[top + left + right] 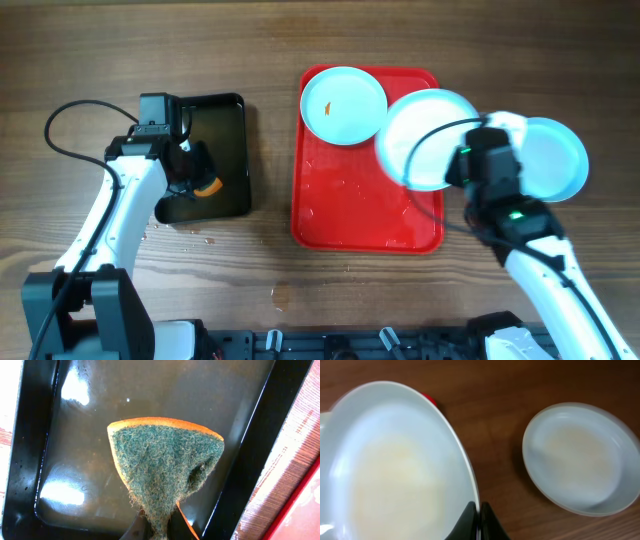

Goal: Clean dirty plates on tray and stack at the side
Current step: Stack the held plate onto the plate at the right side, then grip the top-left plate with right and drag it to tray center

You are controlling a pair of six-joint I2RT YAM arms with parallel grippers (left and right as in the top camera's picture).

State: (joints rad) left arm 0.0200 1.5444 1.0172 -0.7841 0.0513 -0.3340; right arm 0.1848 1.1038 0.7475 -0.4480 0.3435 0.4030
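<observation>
The red tray (350, 215) lies at the table's middle. One plate (343, 104) with an orange smear sits in its far left corner. My right gripper (470, 165) is shut on the rim of a second plate (425, 135), held above the tray's right edge; in the right wrist view the gripper (479, 510) pinches this plate (390, 465), which looks clean. A third plate (555, 158) rests on the wood to the right, and shows in the right wrist view (582, 457). My left gripper (159, 527) is shut on a green and orange sponge (165, 467) over the black tray.
The black tray (225, 170) stands left of the red tray and holds a film of water (150, 390). Water drops lie on the wood (205, 240) in front of it. A black cable (70, 120) loops at the far left.
</observation>
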